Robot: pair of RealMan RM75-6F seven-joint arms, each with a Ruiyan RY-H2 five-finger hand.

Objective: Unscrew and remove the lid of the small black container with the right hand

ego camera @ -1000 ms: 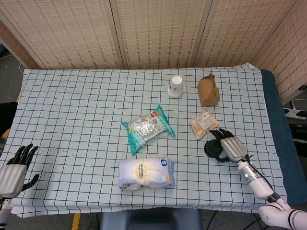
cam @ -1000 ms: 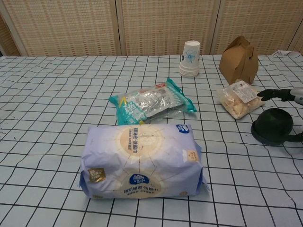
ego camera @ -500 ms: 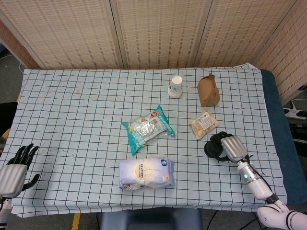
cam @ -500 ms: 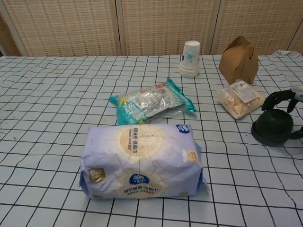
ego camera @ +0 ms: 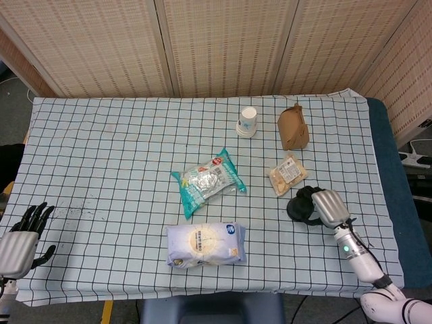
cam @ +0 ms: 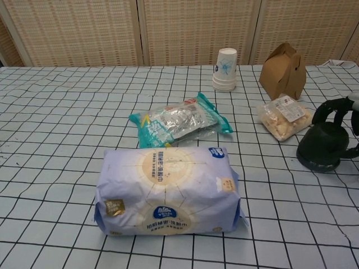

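fingers (ego camera: 307, 197) of right hand (ego camera: 327, 206) curl over black container (cam: 323, 145).

Each hand, left hand (ego camera: 20, 239) and right hand (ego camera: 325, 206), has a silver back, black fingers and a white forearm.

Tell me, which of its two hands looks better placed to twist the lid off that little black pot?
The right hand. Its fingers already curl over the top of the small black container near the table's right edge. The left hand hovers at the near left corner, fingers apart, holding nothing, the whole table away.
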